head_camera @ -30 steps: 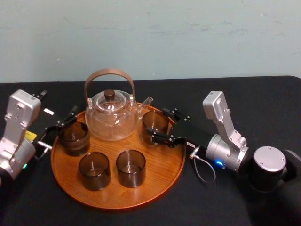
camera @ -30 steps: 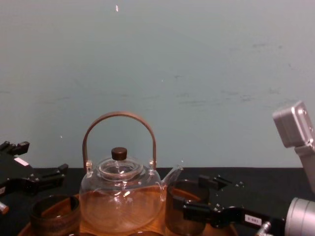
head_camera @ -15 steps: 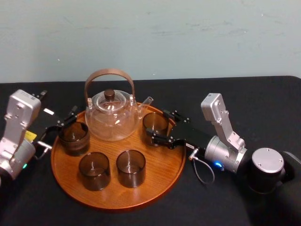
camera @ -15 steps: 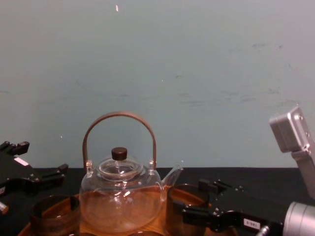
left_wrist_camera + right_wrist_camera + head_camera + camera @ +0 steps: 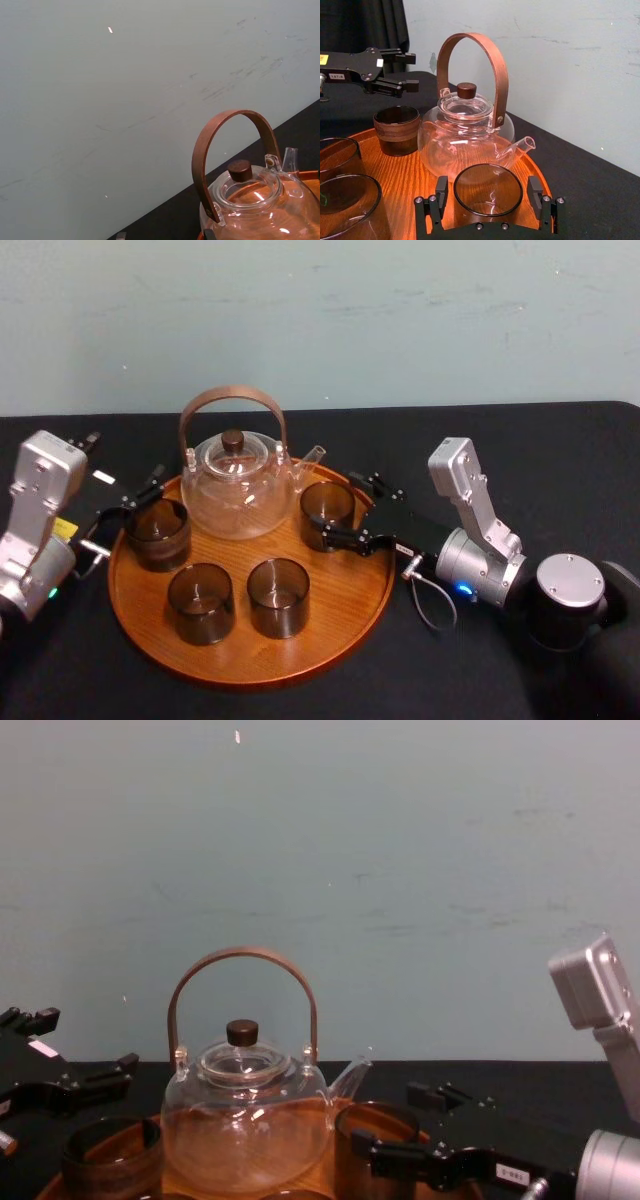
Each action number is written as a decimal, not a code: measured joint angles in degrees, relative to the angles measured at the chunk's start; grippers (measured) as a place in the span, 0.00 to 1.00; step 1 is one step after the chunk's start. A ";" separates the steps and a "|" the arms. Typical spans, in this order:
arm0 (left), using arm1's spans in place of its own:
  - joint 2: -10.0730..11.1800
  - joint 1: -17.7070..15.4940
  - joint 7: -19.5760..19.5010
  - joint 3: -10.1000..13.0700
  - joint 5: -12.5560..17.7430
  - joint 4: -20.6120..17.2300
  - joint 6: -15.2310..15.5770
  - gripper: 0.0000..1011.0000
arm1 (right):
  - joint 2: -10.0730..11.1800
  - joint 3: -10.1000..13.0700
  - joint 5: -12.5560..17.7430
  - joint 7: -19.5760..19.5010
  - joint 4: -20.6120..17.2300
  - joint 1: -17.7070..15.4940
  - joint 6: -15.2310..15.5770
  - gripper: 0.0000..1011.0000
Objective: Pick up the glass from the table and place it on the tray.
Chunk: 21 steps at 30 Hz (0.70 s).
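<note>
The glass [image 5: 327, 510] is a dark, smoky tumbler standing upright on the round orange-brown wooden tray [image 5: 330, 625], at its right rear beside the teapot's spout. My right gripper [image 5: 335, 505] reaches in from the right and straddles it. In the right wrist view the glass [image 5: 488, 186] has a small gap to each finger of the right gripper [image 5: 488, 195], so the jaws are open. The chest view shows the glass [image 5: 378, 1122] between the black fingers of the right gripper [image 5: 390, 1120]. My left gripper [image 5: 133, 503] is open at the tray's left edge, by another glass.
A clear glass teapot [image 5: 238, 485] with a brown hoop handle stands at the back of the tray. Three more smoky glasses [image 5: 157, 532] [image 5: 201, 602] [image 5: 277, 596] stand on the tray's left and front. Black cloth covers the table [image 5: 560, 470], and a pale wall is behind it.
The glass came down a little onto the tray with the right gripper around it. The right fingers then spread off its sides. The left arm has not moved.
</note>
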 joint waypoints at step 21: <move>0.00 0.00 0.00 0.00 0.00 0.00 0.00 0.99 | 4.61 3.27 2.28 -0.18 -11.40 -4.32 -1.82 0.99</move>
